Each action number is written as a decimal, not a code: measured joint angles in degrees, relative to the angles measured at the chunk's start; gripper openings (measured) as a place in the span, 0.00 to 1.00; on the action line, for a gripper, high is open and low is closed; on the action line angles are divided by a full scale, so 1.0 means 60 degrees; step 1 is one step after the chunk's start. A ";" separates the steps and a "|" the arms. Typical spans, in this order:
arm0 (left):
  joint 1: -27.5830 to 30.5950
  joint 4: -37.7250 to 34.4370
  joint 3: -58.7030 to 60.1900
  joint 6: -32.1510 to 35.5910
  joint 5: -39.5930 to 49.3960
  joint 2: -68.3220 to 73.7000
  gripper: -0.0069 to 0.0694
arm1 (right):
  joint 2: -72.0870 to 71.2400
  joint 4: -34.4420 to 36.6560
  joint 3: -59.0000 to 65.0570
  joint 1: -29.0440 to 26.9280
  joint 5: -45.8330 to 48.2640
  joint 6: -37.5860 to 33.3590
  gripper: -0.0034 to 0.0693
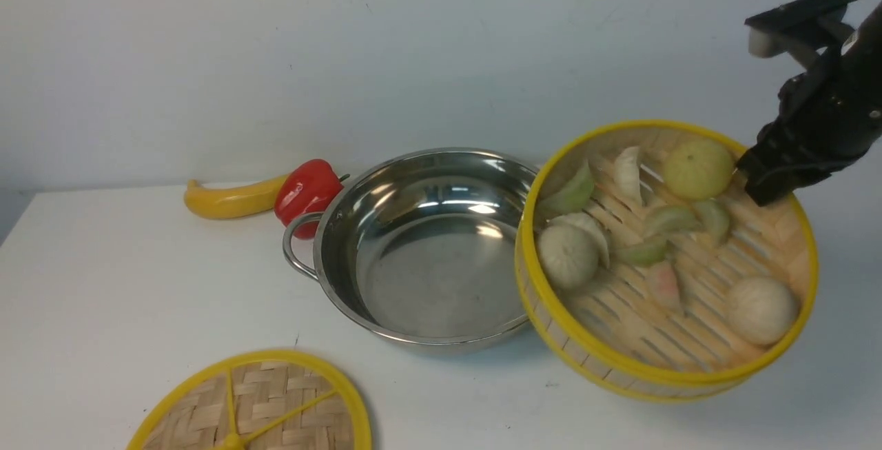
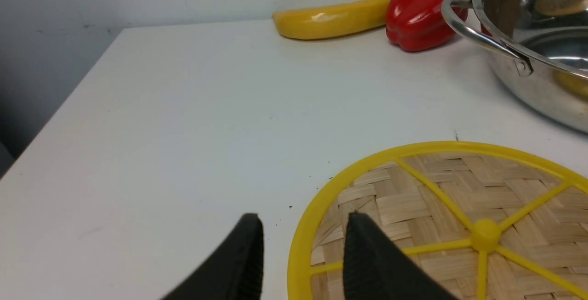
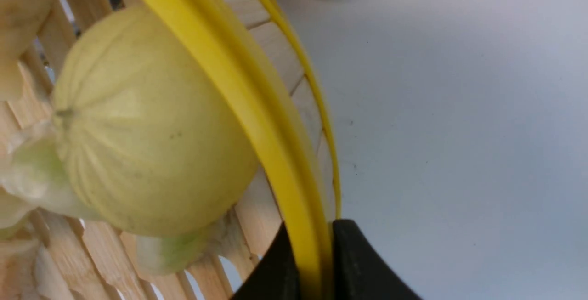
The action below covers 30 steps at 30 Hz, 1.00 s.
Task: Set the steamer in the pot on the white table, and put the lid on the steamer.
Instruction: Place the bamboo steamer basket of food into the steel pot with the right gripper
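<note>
The right gripper (image 3: 313, 233) is clamping the steamer (image 1: 689, 298) by its rim, holding it tilted just beside the pot (image 1: 427, 257), not yet inside. The left gripper (image 2: 304, 221) is hovering part-open, empty, at the edge of the lid (image 1: 275, 402), which is lying on the table (image 1: 138, 284). Both placements are outstanding.

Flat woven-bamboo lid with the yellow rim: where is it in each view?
Front: flat woven-bamboo lid with yellow rim, bottom left, cut by the frame edge, nearer than the shiny steel pot.
Left wrist: lid right by the left fingers, pot beyond.
Right wrist: not in it.
Shared landmark: the plain white table, in all three.
</note>
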 joint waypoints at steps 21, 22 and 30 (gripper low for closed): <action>0.0000 0.0000 0.0000 0.0000 0.0000 0.0000 0.41 | 0.1879 0.0339 -0.2726 0.1415 0.0094 0.0390 0.15; 0.0000 0.0000 0.0000 0.0000 0.0000 0.0000 0.41 | 0.2042 0.0362 -0.2879 0.1472 0.0097 0.0402 0.15; 0.0000 0.0000 0.0000 0.0000 0.0000 0.0000 0.41 | 0.3323 0.0968 -0.4953 0.2038 0.0107 0.0670 0.15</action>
